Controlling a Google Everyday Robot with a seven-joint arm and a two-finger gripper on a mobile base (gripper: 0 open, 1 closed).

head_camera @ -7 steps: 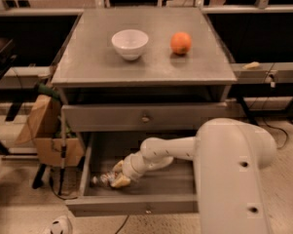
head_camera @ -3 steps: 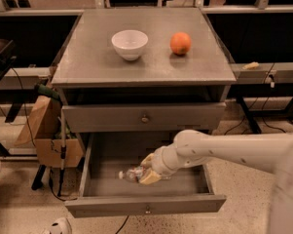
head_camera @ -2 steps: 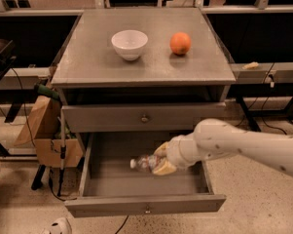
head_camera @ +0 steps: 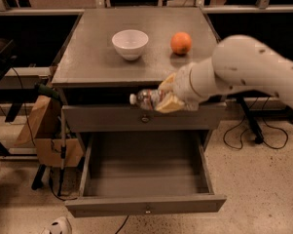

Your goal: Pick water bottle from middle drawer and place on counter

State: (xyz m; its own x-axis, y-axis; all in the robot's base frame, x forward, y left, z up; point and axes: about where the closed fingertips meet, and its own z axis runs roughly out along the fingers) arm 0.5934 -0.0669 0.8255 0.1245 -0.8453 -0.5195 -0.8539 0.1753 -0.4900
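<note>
My gripper (head_camera: 166, 95) is shut on the water bottle (head_camera: 147, 99), a small clear plastic bottle with a white cap pointing left. It holds the bottle level in the air, in front of the counter's front edge and above the open middle drawer (head_camera: 145, 172). The drawer is pulled out and nothing shows inside it. The counter (head_camera: 92, 57) is the flat grey cabinet top just behind the bottle. My white arm (head_camera: 243, 67) reaches in from the right.
A white bowl (head_camera: 130, 43) and an orange (head_camera: 181, 43) stand on the counter's near half. The taller knobbed drawer front (head_camera: 112, 119) is shut above the open drawer. A cardboard box (head_camera: 47, 130) and cables lie on the floor to the left.
My gripper has lifted the water bottle out of the middle drawer and up to the level of the counter's front edge. The drawer now holds nothing.
</note>
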